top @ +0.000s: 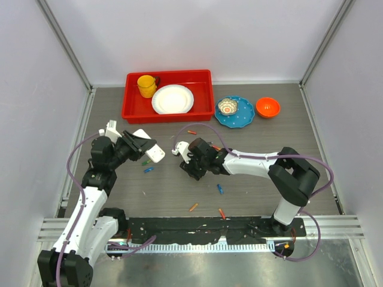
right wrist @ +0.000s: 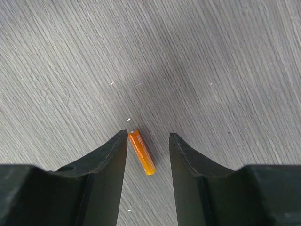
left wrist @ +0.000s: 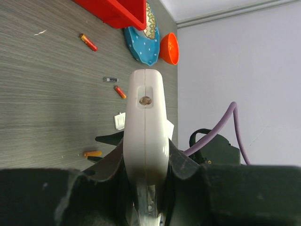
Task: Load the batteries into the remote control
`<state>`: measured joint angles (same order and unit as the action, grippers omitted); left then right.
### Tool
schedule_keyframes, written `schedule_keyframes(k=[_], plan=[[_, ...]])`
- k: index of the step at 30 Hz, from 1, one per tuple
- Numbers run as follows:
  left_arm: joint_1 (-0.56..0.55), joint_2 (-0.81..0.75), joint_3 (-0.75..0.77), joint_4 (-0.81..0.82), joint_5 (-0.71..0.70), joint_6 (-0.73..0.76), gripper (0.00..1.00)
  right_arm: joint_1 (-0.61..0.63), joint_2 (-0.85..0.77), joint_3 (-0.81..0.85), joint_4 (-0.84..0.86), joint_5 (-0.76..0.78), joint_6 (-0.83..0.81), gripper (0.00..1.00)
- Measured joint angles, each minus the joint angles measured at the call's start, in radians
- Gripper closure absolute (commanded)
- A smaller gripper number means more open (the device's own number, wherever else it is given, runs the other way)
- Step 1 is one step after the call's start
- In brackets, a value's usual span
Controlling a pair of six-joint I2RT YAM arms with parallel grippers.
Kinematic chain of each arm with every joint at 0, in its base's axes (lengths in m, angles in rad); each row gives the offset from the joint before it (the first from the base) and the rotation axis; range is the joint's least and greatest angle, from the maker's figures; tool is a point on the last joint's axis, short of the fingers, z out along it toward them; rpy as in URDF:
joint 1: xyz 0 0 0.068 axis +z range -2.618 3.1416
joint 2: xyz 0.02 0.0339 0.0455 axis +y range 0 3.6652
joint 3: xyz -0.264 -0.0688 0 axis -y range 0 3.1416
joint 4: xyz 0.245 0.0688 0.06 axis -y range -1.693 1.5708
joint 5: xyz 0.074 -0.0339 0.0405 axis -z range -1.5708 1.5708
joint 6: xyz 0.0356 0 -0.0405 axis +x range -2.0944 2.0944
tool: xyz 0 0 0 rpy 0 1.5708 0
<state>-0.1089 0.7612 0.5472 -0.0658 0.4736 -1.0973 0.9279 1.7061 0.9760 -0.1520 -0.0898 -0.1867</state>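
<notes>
My left gripper (left wrist: pixel 146 151) is shut on the white remote control (left wrist: pixel 146 117), held edge-on above the table; from above the remote (top: pixel 151 151) sticks out to the right of that gripper (top: pixel 136 143). My right gripper (right wrist: pixel 148 136) hangs open just over the table with an orange battery (right wrist: pixel 142 152) lying between its fingers, close to the left one. In the top view that gripper (top: pixel 192 168) hides this battery. More batteries lie loose: green (top: pixel 146 161), blue (top: pixel 148 170), blue (top: pixel 220 189), orange (top: pixel 193 207), red (top: pixel 222 213), and three (top: pixel 191 132) farther back.
A small white piece (top: pixel 179 147) sits on the right gripper. At the back stand a red tray (top: pixel 203 78) with a yellow cup (top: pixel 146 85) and white plate (top: pixel 173 99), a blue plate (top: pixel 242 116) and an orange bowl (top: pixel 267 107).
</notes>
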Motion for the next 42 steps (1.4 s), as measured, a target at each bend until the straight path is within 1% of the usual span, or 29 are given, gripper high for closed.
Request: schedule_keyframes(k=[10, 13, 14, 16, 18, 19, 22, 23, 24, 32, 34, 36, 39, 42], plan=[[0.0, 0.0, -0.008, 0.006, 0.006, 0.0, 1.0, 0.0, 0.033, -0.011, -0.003, -0.003, 0.012, 0.59], [0.0, 0.0, -0.008, 0.006, 0.009, 0.0, 1.0, 0.0, 0.035, -0.011, 0.002, -0.003, 0.014, 0.63], [0.0, 0.0, -0.008, 0.006, 0.009, 0.0, 1.0, 0.0, 0.035, -0.011, 0.002, -0.003, 0.016, 0.67], [0.0, 0.0, -0.008, 0.006, 0.009, 0.0, 1.0, 0.0, 0.035, -0.011, 0.002, -0.002, 0.017, 0.73], [0.0, 0.0, -0.008, 0.006, 0.009, 0.0, 1.0, 0.0, 0.035, -0.011, 0.002, -0.001, 0.022, 0.76], [0.0, 0.0, -0.008, 0.006, 0.009, 0.0, 1.0, 0.0, 0.036, -0.011, 0.002, 0.001, 0.026, 0.8], [0.0, 0.0, -0.008, 0.006, 0.009, 0.0, 1.0, 0.0, 0.036, -0.011, 0.002, 0.007, 0.038, 0.87], [0.0, 0.001, -0.008, 0.006, 0.009, 0.0, 1.0, 0.0, 0.036, -0.011, 0.001, 0.01, 0.043, 0.95], [0.0, 0.002, -0.008, 0.006, 0.01, 0.0, 1.0, 0.0, 0.036, -0.011, 0.001, 0.013, 0.052, 0.99], [0.0, 0.013, -0.008, 0.008, 0.014, 0.001, 1.0, 0.0, 0.028, -0.013, -0.003, 0.058, 0.151, 0.99], [0.0, 0.015, -0.009, 0.013, 0.018, 0.001, 1.0, 0.0, -0.002, -0.04, -0.009, 0.092, 0.182, 0.99], [0.0, 0.021, -0.01, 0.022, 0.023, 0.001, 1.0, 0.001, -0.078, -0.086, -0.025, 0.128, 0.212, 0.99], [0.0, 0.039, -0.014, 0.055, 0.045, -0.003, 1.0, 0.005, -0.24, -0.119, -0.066, 0.176, 0.245, 0.99], [0.0, 0.082, -0.023, 0.127, 0.092, -0.026, 1.0, 0.023, -0.433, -0.111, -0.073, 0.233, 0.261, 0.99]])
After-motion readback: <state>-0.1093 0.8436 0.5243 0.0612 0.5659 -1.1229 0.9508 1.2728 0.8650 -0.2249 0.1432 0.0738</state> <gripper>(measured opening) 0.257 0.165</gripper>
